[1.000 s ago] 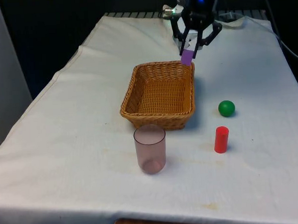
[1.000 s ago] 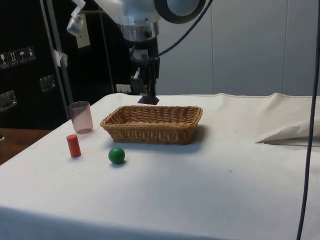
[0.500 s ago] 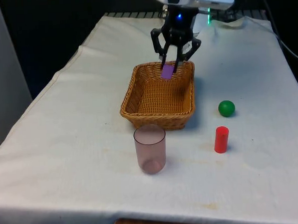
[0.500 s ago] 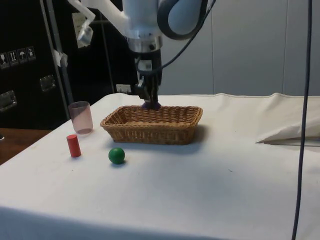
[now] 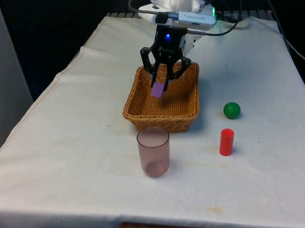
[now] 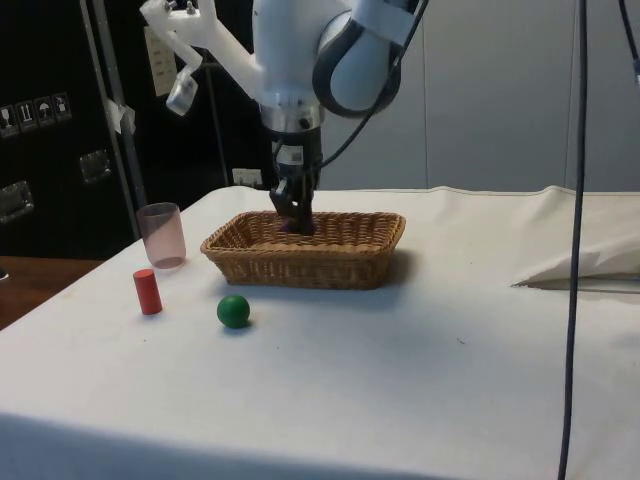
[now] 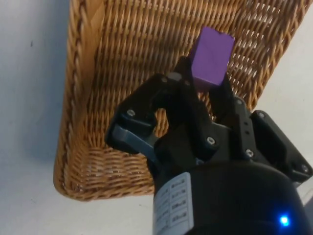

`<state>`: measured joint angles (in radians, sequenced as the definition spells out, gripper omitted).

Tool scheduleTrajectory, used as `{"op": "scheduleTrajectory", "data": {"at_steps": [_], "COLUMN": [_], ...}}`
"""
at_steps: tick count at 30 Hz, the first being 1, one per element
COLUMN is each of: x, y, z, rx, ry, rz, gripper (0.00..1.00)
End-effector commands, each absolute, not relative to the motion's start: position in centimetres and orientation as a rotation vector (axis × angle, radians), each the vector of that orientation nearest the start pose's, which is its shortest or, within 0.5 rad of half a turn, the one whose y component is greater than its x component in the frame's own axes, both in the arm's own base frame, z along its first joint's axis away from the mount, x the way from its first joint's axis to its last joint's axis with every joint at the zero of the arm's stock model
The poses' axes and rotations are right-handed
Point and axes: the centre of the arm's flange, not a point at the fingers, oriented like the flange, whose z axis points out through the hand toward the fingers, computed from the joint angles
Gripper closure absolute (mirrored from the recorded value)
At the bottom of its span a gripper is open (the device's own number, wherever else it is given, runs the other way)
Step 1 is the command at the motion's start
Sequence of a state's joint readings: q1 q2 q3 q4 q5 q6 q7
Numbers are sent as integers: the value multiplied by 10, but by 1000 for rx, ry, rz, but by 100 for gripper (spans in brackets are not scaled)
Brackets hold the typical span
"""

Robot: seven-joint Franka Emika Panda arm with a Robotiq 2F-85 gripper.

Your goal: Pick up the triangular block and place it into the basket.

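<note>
My gripper (image 5: pixel 159 83) is shut on the purple triangular block (image 5: pixel 158 89), which hangs over the inside of the wicker basket (image 5: pixel 136 102). From the side, the gripper (image 6: pixel 294 214) reaches down just inside the basket's (image 6: pixel 340 262) rim, with a bit of the purple block (image 6: pixel 287 226) showing at its tip. The wrist view shows the purple block (image 7: pixel 211 56) clamped between the black fingers (image 7: pixel 184 73) above the basket's woven floor (image 7: pixel 132 63).
A translucent pink cup (image 5: pixel 154 151) stands in front of the basket. A green ball (image 5: pixel 231 110) and a red cylinder (image 5: pixel 226 142) lie to the front view's right of the basket. A fold of cloth (image 6: pixel 580 265) rises at the side view's right.
The gripper has carried the purple block from beyond the basket's far rim to over its interior, moving toward the front view's left and lower.
</note>
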<state>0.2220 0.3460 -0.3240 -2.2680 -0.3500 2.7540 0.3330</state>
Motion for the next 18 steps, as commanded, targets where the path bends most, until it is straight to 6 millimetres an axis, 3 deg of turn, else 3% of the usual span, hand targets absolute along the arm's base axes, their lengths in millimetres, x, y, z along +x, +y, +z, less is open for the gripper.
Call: {"op": "scheduleTrajectory", "data": {"at_steps": [1,16,18], "x": [549,550,550], "y": [-43,-57,-58], "z": [222,205,204], "rx": [-3348,-3291,-3282], "ry": [146,123,121], "rz": [-287,-284,-284], "gripper": [67,67,59]}}
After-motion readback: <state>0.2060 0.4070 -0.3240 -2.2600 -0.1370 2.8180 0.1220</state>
